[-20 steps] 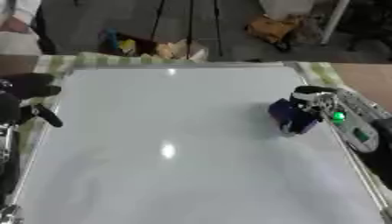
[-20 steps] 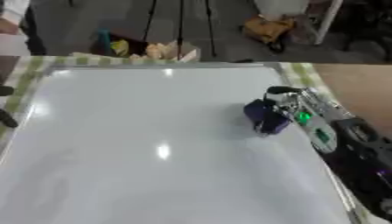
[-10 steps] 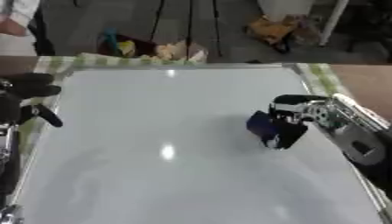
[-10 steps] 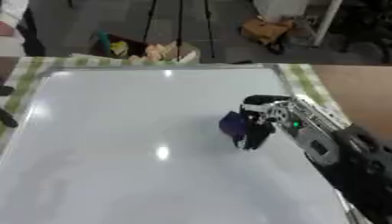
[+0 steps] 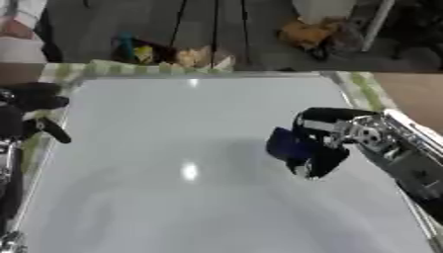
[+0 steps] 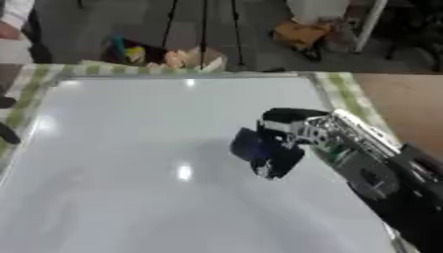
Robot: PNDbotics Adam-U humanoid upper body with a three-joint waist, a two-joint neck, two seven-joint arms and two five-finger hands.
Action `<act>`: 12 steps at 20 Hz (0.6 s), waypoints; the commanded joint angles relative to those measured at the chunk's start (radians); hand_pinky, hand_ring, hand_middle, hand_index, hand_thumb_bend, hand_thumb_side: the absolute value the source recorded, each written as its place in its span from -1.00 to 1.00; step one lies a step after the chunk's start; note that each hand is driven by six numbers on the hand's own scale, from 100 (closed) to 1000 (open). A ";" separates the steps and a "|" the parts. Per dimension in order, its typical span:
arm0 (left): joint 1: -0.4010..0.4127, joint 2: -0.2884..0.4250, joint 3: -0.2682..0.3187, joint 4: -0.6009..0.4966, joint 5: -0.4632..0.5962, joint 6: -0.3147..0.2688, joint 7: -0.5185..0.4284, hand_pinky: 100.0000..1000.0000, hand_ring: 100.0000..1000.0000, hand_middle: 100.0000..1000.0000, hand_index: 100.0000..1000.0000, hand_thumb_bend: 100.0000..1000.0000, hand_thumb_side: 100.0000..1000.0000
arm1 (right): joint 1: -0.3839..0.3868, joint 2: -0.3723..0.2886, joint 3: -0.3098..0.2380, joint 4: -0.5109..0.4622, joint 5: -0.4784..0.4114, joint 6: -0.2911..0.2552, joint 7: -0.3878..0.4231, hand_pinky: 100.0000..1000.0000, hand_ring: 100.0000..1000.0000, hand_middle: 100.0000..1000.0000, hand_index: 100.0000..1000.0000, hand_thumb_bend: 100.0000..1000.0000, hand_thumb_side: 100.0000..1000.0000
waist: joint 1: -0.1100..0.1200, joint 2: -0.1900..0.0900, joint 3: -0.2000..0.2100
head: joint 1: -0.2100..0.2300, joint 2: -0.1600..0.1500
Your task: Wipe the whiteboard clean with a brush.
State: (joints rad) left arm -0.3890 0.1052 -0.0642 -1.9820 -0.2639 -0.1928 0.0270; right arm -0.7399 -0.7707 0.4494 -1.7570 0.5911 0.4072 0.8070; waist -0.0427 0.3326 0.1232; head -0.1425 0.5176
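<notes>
Whiteboard [image 5: 173, 197]: lies flat, filling most of the table, surface white with glare spots; a green striped cloth [image 5: 121, 68] shows along its far edge.

Brush [image 5: 286, 144]: dark blue, above the board right of centre, lifted clear of the surface.

Right hand [image 5: 322, 143]: reaches in from the right, black fingers curled round the brush.

Left hand [image 5: 30, 111]: at the board's left edge, dark; its fingers are spread.

Beyond the table, a dark floor [image 5: 259, 44] holds thin tripod legs [image 5: 214, 24] and scattered colourful clutter [image 5: 152, 49]
</notes>
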 commanded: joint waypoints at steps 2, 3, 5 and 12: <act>-0.015 0.008 -0.008 -0.018 0.000 -0.001 -0.004 -0.34 0.32 0.31 0.25 -1.00 0.84 | -0.022 -0.030 0.007 -0.030 -0.004 0.081 0.099 0.00 0.35 -0.03 0.00 -1.00 -0.17 | 0.001 -0.022 0.002 | -0.002 0.003; -0.015 0.007 -0.008 -0.018 0.000 -0.001 -0.004 -0.34 0.32 0.31 0.25 -1.00 0.84 | -0.024 -0.028 0.011 -0.029 -0.003 0.080 0.100 0.01 0.37 -0.01 0.01 -1.00 -0.14 | 0.001 -0.022 0.003 | -0.003 0.004; -0.015 0.007 -0.009 -0.018 0.000 -0.001 -0.005 -0.33 0.33 0.31 0.25 -1.00 0.84 | -0.026 -0.023 0.018 -0.024 0.003 0.078 0.100 0.06 0.43 0.06 0.10 -1.00 0.02 | 0.001 -0.023 0.006 | -0.004 0.005; -0.017 0.007 -0.010 -0.018 0.001 -0.001 -0.007 -0.34 0.33 0.31 0.25 -1.00 0.84 | -0.034 -0.012 0.034 -0.004 0.027 0.075 0.100 0.16 0.56 0.23 0.31 -1.00 0.47 | 0.000 -0.023 0.012 | -0.007 0.009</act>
State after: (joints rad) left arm -0.3920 0.1052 -0.0694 -1.9820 -0.2639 -0.1923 0.0234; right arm -0.7572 -0.7688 0.4882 -1.7595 0.6067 0.3960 0.8182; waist -0.0448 0.3324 0.1351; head -0.1458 0.5195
